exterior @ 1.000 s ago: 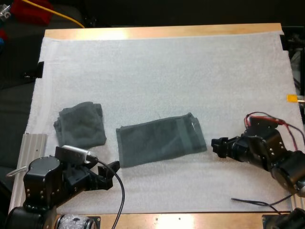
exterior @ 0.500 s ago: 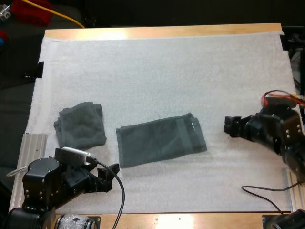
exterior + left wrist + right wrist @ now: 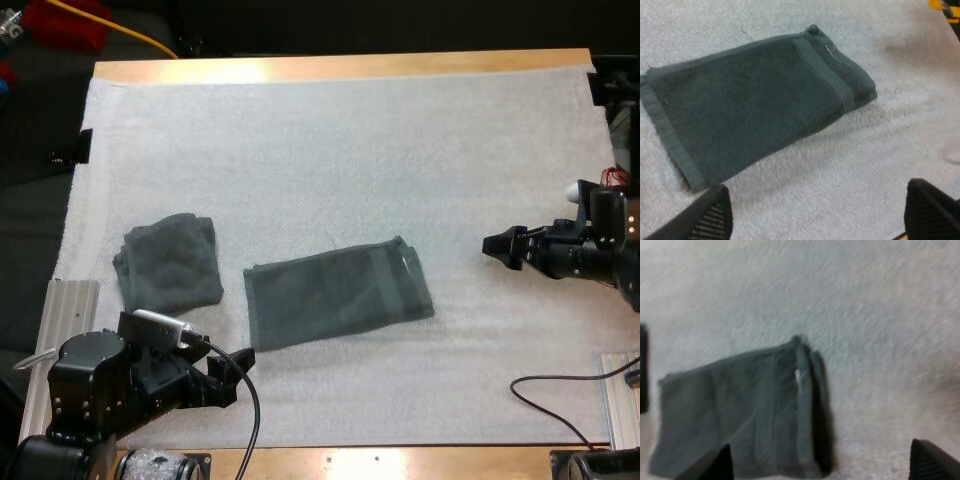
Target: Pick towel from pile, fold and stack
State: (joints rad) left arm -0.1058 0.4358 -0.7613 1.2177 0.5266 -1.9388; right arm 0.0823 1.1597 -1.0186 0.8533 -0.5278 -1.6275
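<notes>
Left gripper [image 3: 235, 372]: found open, positioned near the folded towel [image 3: 338, 290]
Right gripper [image 3: 497, 246]: found open, positioned well apart from it

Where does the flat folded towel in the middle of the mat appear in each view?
High view: the folded towel lies on the mat, right of the smaller towel.
Left wrist view: the folded towel lies just beyond the left gripper, fingers open.
Right wrist view: the folded towel lies beyond the right gripper, fingers open.
Shared landmark: the white fleck on its banded end.
</notes>
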